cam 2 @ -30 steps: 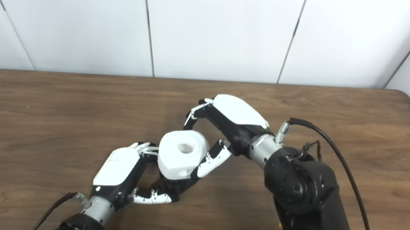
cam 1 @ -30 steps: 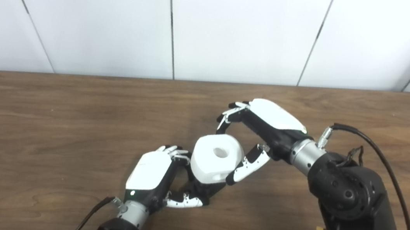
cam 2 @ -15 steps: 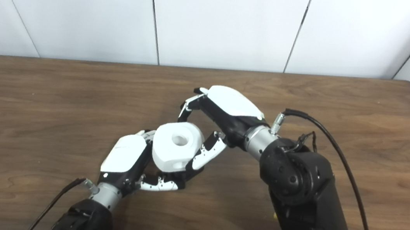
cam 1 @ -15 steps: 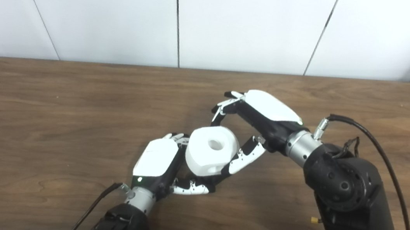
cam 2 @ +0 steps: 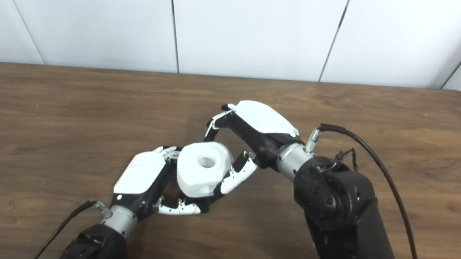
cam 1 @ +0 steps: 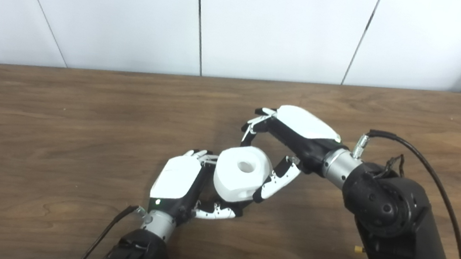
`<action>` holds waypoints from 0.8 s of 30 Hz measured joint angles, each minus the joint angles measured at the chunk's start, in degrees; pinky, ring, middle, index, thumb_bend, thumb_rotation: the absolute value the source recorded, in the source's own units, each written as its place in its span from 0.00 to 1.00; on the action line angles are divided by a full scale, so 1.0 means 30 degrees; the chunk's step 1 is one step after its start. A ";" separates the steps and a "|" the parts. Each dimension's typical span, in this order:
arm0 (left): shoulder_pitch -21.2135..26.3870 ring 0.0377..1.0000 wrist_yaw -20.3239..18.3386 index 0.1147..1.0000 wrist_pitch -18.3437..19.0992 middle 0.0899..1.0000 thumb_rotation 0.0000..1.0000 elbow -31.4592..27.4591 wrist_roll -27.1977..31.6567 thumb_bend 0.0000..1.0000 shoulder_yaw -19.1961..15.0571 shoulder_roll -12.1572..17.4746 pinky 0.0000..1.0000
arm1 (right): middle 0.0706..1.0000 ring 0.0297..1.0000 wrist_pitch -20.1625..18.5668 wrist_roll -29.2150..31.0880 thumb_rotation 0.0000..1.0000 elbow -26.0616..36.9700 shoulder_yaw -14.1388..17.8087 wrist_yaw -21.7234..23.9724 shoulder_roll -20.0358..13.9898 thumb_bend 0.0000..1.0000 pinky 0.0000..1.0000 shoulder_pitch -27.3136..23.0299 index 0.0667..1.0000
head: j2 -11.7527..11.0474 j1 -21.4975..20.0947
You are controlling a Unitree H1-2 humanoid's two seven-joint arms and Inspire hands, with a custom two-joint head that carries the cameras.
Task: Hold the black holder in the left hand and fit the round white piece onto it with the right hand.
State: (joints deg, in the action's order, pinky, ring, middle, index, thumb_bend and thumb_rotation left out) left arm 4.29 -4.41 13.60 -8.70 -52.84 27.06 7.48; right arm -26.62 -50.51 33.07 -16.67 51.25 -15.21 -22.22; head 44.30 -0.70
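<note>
- My left hand (cam 1: 176,180) is nearest to me, low over the wooden table (cam 1: 59,126), with its fingers curled around something dark just under the white piece. I take that to be the black holder (cam 1: 234,210), though only a sliver of it shows between my thumb and the white piece, so I cannot say how firmly I grip it.
- The round white piece (cam 1: 241,179) sits right above that grip, touching my left fingers (cam 1: 198,155) on its left side. Its central hole faces up and a little toward me.
- I cannot see whether the holder's post has entered that hole or whether the piece only rests on top. My judgement is that the fit is begun but not proven seated.
- My right hand (cam 1: 287,147) comes in from the right of the piece. Its thumb (cam 1: 273,184) lies along the piece's right flank, touching it or just beside it, while the other fingers arch over the far rim, and I cannot tell if they touch it.
- So I cannot tell whether the right hand clamps the piece or merely cages it.
- What seems left: press the piece fully down, confirm it sits level, then let go with the right hand.
- Farther off, I see only the table's wood and the white wall panels (cam 1: 269,24).
</note>
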 measured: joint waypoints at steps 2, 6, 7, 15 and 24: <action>0.0000 0.89 -0.0017 0.42 0.0010 0.77 0.05 -0.0004 0.0002 0.52 0.0000 0.0000 0.94 | 0.79 0.97 0.0002 0.0072 0.13 -0.0002 0.0085 -0.0053 -0.0042 0.52 1.00 -0.0004 0.45 | 0.0000 -0.0029; 0.0000 0.89 -0.0045 0.42 0.0026 0.77 0.05 -0.0019 0.0001 0.52 0.0000 0.0013 0.94 | 0.79 0.97 0.0040 0.0172 0.13 -0.0002 0.0237 -0.0258 -0.0121 0.52 1.00 -0.0018 0.45 | 0.0000 -0.0088; 0.0000 0.89 -0.0045 0.42 0.0024 0.77 0.05 -0.0022 0.0001 0.52 0.0001 0.0017 0.94 | 0.79 0.97 0.0053 0.0228 0.13 -0.0002 0.0260 -0.0334 -0.0134 0.52 1.00 -0.0022 0.45 | 0.0000 -0.0117; 0.0001 0.89 -0.0062 0.42 0.0026 0.77 0.05 -0.0034 0.0001 0.52 0.0002 0.0028 0.93 | 0.79 0.97 0.0073 0.0374 0.13 -0.0008 0.0250 -0.0656 -0.0203 0.52 1.00 -0.0135 0.45 | 0.0059 -0.0205; 0.0002 0.88 -0.0188 0.42 0.0143 0.77 0.05 -0.0161 -0.0005 0.52 0.0005 0.0030 0.93 | 0.79 0.97 0.0062 0.0364 0.13 -0.0126 0.0160 -0.0658 -0.0240 0.52 1.00 -0.0115 0.45 | 0.0146 -0.0234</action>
State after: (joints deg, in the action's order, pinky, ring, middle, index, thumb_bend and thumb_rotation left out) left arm 4.29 -4.98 14.03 -9.18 -52.86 27.08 7.58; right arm -26.43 -49.42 32.69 -16.18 49.27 -15.93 -22.57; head 44.74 -1.41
